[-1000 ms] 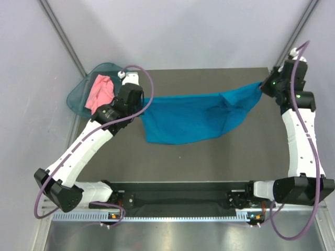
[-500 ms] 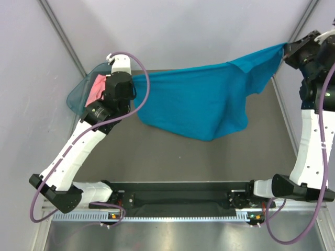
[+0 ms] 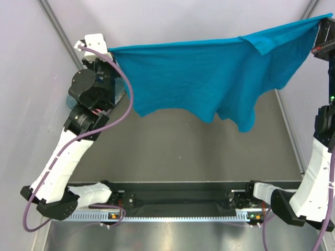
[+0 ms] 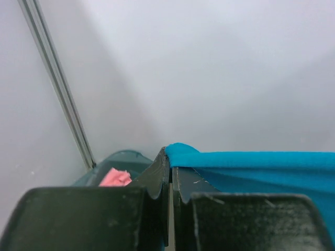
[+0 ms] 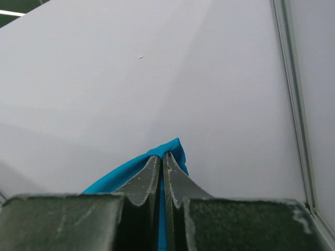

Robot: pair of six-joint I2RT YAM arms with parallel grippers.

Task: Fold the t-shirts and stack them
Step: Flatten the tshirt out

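Note:
The teal-blue t-shirt hangs spread out high above the table, stretched between both arms. My left gripper is shut on its left corner, and my right gripper is shut on its right corner. The shirt's lower edge dangles in a ragged line over the dark table. The salmon-pink t-shirt lies crumpled in the teal basket at the back left, seen only in the left wrist view.
Grey walls enclose the table on three sides, with metal posts in the back corners. The arm bases sit on a black rail at the near edge. In the top view my left arm hides most of the basket.
Both grippers have risen high and moved further apart, lifting the teal-blue shirt off the table until it hangs spread in the air.

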